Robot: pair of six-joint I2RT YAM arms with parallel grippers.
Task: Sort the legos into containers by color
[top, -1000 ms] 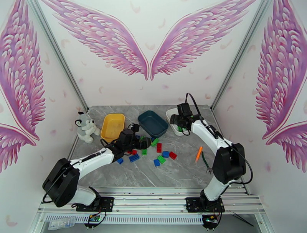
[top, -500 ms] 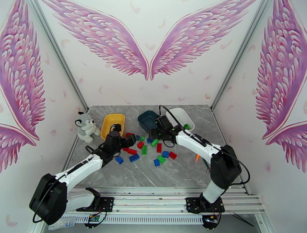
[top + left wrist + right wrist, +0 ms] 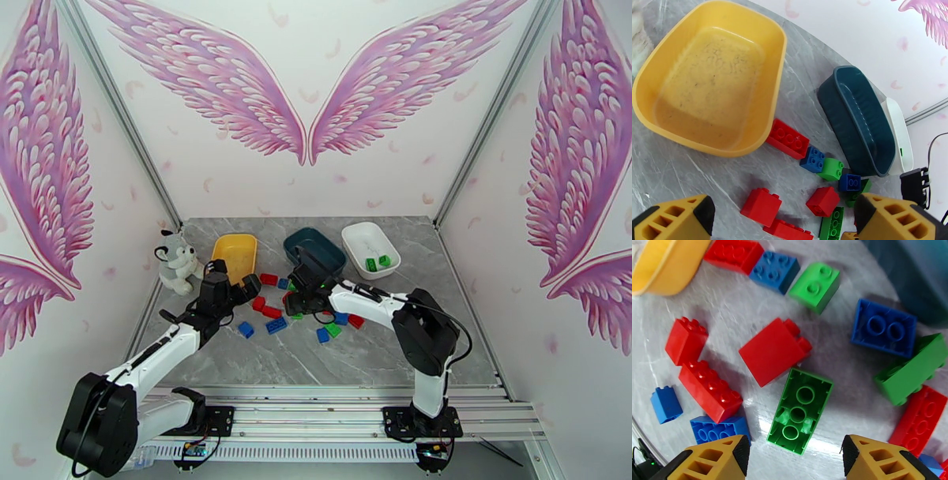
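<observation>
A robot lab booth: wing-painted walls (image 3: 316,181), aluminium rails (image 3: 316,430), marble tabletop (image 3: 379,359).

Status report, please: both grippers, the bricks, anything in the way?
Left gripper open, over red bricks by yellow tray. Right gripper open, above upturned green brick. Red brick close beside. Two greens in white tray.

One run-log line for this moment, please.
left gripper: open, over red legos | right gripper: open, over upturned green lego | white tray: two green legos | yellow tray: empty
</observation>
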